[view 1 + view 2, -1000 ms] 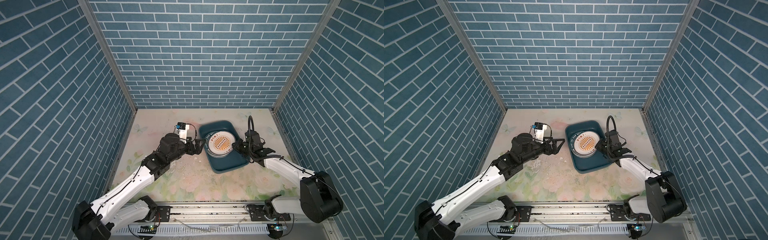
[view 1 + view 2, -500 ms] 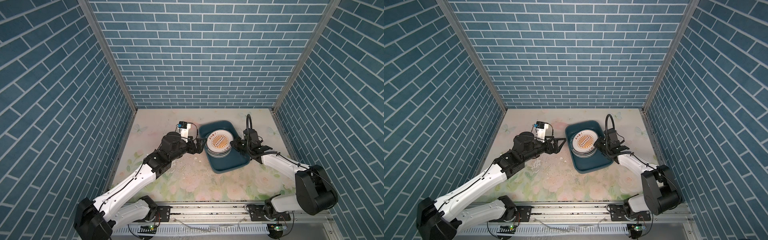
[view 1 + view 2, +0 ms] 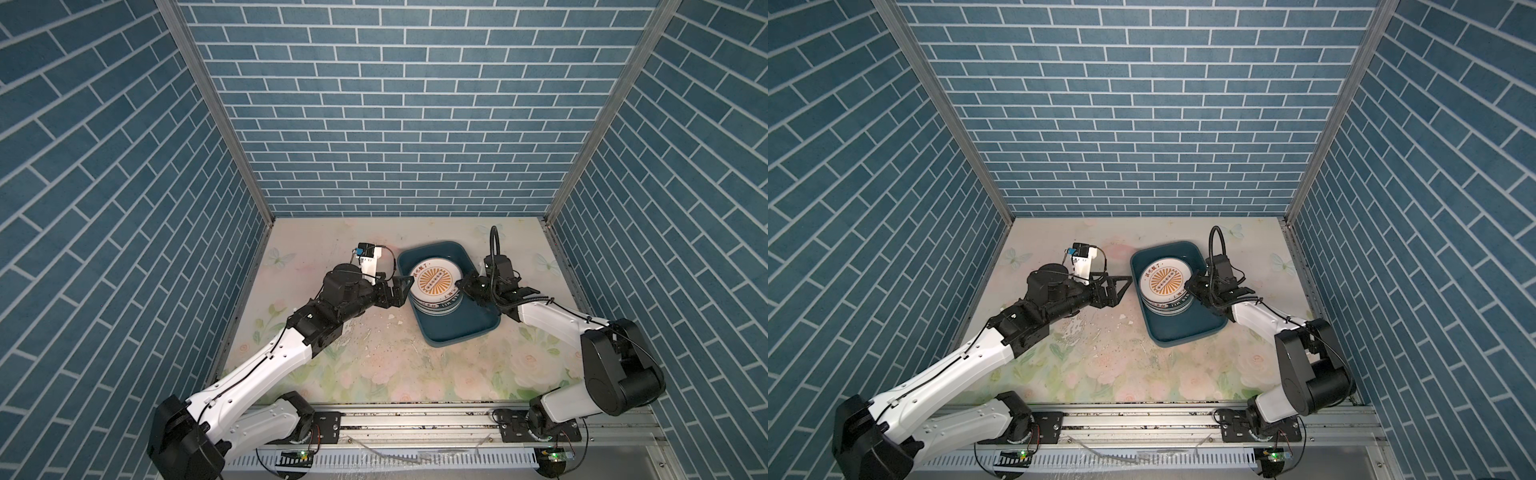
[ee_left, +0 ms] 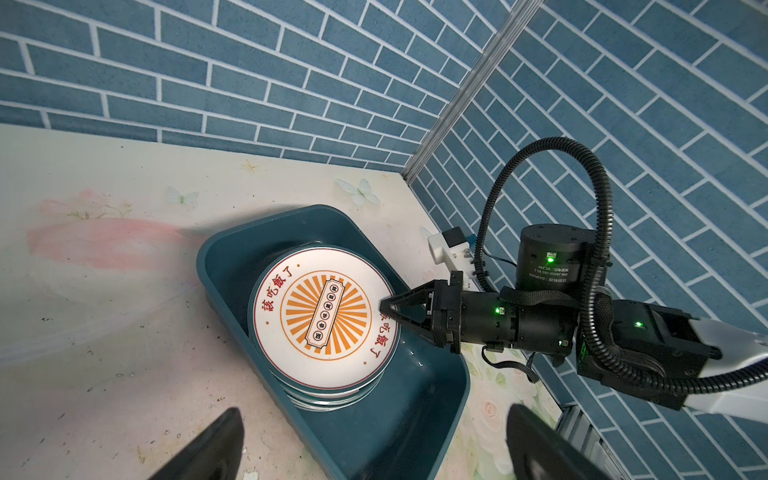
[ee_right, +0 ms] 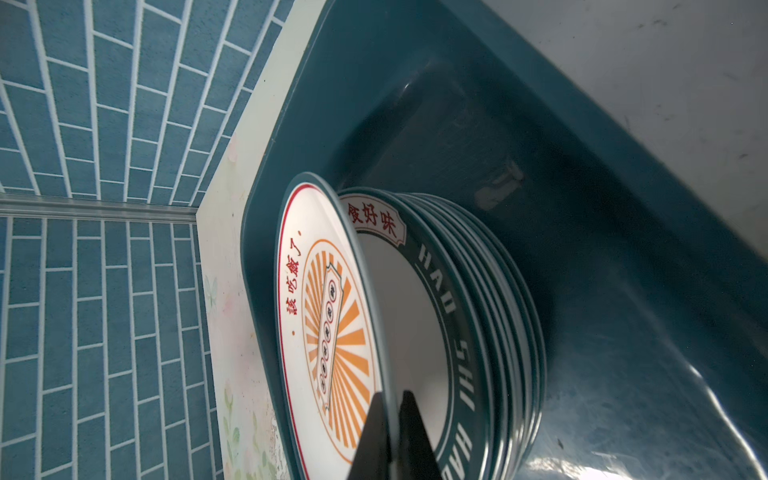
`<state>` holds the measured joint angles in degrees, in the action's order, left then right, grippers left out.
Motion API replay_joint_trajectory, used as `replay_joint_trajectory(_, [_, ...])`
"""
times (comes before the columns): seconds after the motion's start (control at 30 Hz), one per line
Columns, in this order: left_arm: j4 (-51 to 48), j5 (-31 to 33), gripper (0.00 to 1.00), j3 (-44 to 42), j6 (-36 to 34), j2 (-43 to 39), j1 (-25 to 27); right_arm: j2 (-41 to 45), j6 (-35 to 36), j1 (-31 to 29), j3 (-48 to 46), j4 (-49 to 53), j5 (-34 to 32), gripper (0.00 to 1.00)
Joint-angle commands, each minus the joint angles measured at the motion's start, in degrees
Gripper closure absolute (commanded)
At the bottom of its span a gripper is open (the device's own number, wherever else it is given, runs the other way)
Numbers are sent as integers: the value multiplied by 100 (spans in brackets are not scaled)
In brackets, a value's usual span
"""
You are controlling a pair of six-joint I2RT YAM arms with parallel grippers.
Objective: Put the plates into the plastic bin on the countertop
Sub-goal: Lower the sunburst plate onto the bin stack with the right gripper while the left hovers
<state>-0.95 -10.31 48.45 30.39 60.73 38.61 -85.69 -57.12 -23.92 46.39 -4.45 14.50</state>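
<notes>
The plastic bin [image 3: 457, 332] [image 3: 1187, 328] lies on the flowered countertop [image 3: 374, 357], right of the middle. Several plates [image 5: 478, 316] are stacked at its far end. My right gripper [image 3: 459, 284] [image 5: 390, 399] is shut on the rim of the top plate [image 3: 434, 282] [image 4: 324, 316], white with an orange sunburst. That plate is tilted up off a teal-lettered plate [image 5: 449, 316] beneath it. My left gripper [image 3: 405, 286] [image 4: 374, 415] stands open and empty at the bin's left wall.
Blue brick walls [image 3: 395, 145] close in the back and both sides. Small white crumbs [image 3: 392, 328] lie on the countertop left of the bin. A metal rail [image 3: 415, 419] runs along the front edge.
My right arm has pushed in a little, carrying the sunburst plate slightly left and farther back over the stack. The left gripper has edged slightly toward the bin, still open.
</notes>
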Motion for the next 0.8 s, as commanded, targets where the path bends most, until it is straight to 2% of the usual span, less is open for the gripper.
replay_joint_trajectory(0.0, [95,-18,0,112,-16,24,6,-147,-20,-16,208,-92,258,100])
replay_joint_trajectory(0.37, [81,-50,0,87,10,-20,-4,-158,140,-17,274,217,169,100])
replay_joint_trajectory(0.5, [51,-48,0,69,9,-51,-11,-99,158,-13,259,323,71,94])
replay_joint_trajectory(0.77, [56,-28,0,25,19,-105,-11,-70,183,-16,274,352,79,93])
